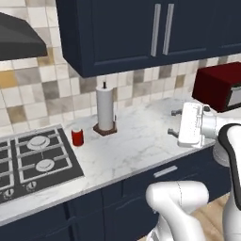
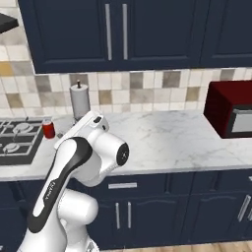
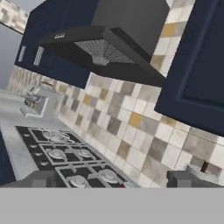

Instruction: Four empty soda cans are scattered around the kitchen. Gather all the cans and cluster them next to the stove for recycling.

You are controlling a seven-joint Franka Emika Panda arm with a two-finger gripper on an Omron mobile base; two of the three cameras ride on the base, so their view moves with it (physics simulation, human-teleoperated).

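the tool (image 1: 173, 123) hung spread wide over the bench (image 1: 141, 141) near its front edge, grasping nothing and touching nothing. one red soda can (image 1: 77, 137) stood upright on the bench just beside the stove's (image 1: 33, 162) right edge, close to one paper towel roll (image 1: 105, 109) toward the back edge. one red microwave (image 1: 219, 86) sat at the bench's right end.

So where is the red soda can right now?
The red soda can stands upright on the marble counter, between the stove and the paper towel roll, left of centre in the left base view.
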